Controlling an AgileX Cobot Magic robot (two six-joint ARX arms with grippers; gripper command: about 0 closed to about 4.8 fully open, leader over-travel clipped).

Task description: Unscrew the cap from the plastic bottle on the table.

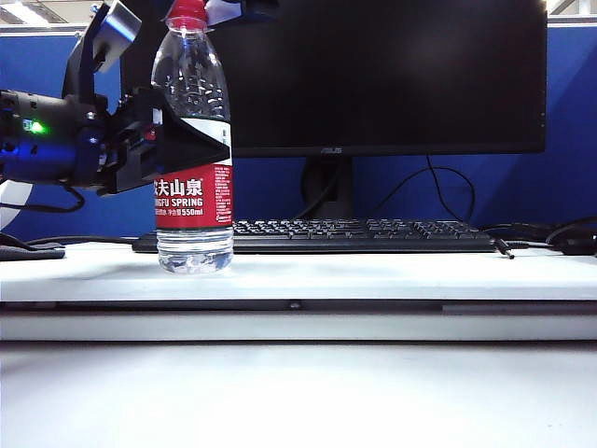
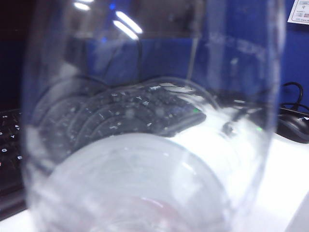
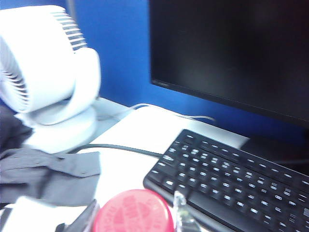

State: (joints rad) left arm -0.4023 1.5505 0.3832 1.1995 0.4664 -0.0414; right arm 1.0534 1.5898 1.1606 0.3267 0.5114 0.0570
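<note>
The plastic bottle stands upright on the table, clear with a red and white label. My left gripper reaches in from the left and is shut on the bottle's body across the upper part of the label. In the left wrist view the clear bottle wall fills the picture and hides the jaws. The red cap tops the bottle at the upper edge of the exterior view. My right gripper is over it, with a dark finger and a clear finger against opposite sides of the cap.
A black keyboard lies behind the bottle, below a dark monitor on its stand. A mouse and cables sit at the right. A white fan and a grey cloth stand beyond the bottle's left.
</note>
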